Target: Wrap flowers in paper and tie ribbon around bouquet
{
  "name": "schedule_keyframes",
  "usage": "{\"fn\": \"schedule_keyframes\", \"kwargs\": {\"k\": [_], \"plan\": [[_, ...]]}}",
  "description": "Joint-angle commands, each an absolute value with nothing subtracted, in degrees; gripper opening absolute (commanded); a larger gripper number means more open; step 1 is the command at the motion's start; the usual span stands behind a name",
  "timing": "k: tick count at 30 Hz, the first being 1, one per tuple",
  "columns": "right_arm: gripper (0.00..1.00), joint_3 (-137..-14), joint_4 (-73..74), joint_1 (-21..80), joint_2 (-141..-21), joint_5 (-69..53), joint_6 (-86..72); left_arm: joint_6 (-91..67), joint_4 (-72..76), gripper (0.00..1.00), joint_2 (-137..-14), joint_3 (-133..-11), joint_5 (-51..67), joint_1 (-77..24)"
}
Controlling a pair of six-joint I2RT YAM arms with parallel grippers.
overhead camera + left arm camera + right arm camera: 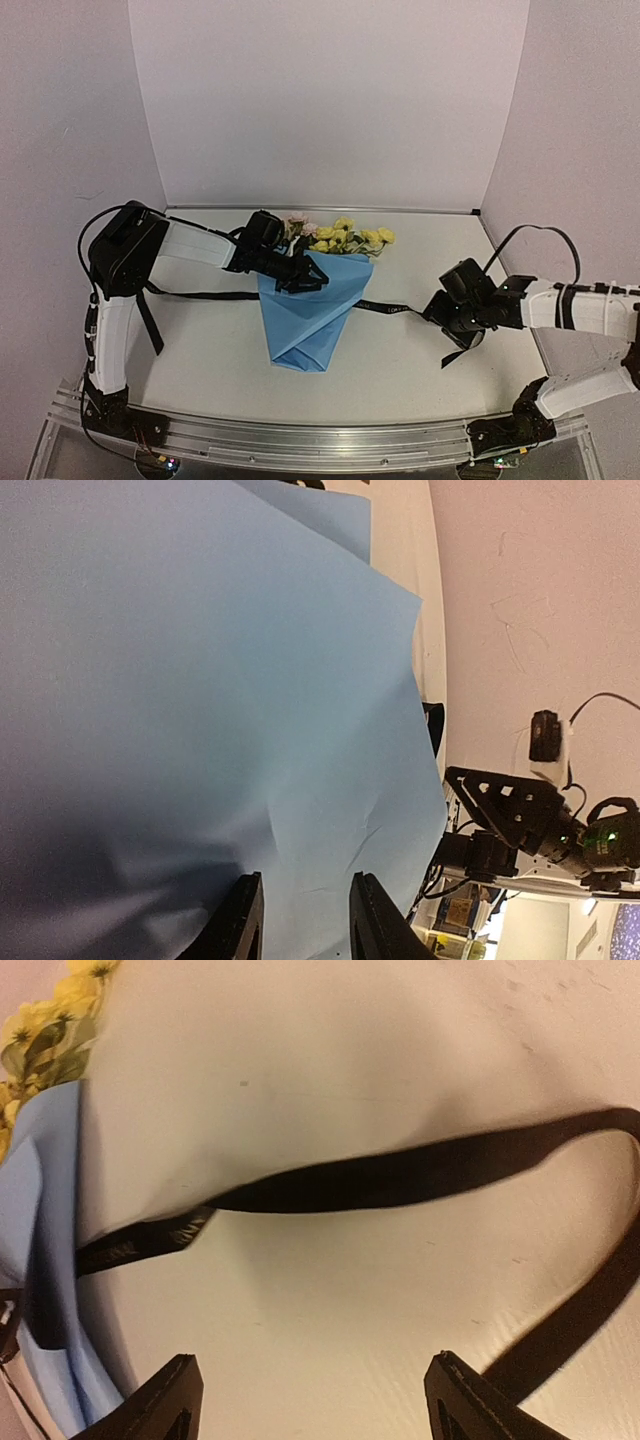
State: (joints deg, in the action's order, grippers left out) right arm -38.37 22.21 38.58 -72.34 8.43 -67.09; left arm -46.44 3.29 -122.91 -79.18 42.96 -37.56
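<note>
One bouquet point(312, 312) — ribbon point(385, 307) beneath.

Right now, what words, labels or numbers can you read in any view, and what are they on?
On the ribbon: pale lettering printed along it, close to the paper in the right wrist view; too blurred to read.
No other text, label or number shows on the paper or the flowers, or anywhere else in the three views.
</note>
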Motion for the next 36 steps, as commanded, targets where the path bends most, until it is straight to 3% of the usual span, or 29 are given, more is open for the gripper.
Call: {"fn": "schedule_keyframes", "kwargs": {"k": [1,8,17,20,26,36], "plan": [[0.76,-32.6,32.8,38.5,-64.8,12.0,-75.1,-45.7,3.9,0.31,-123.2,-81.9,43.7,-37.7],[0.73,-27.9,36.0,35.8,-61.8,12.0,-79.9,-45.3,3.9,0.31,-123.1,-81.8,43.9,-37.9],[0.53,-31.2,33.5,32.2,-73.4,11.9,-76.8,-44.1,3.6,0.35,-121.6,-82.1,43.8,-38.1],[0.42,-32.3,31.0,31.9,-76.9,11.7,-75.9,-43.8,3.4,0.35,-121.0,-82.1,43.8,-38.2],[0.0,-35.7,31.2,31.8,-76.8,13.3,-73.1,-42.4,2.2,0.37,-119.1,-82.3,43.3,-38.2],[0.0,-49.4,37.4,32.2,-68.5,11.5,-65.8,-42.3,2.4,0.4,-117.4,-83.1,42.8,-38.1]]}}
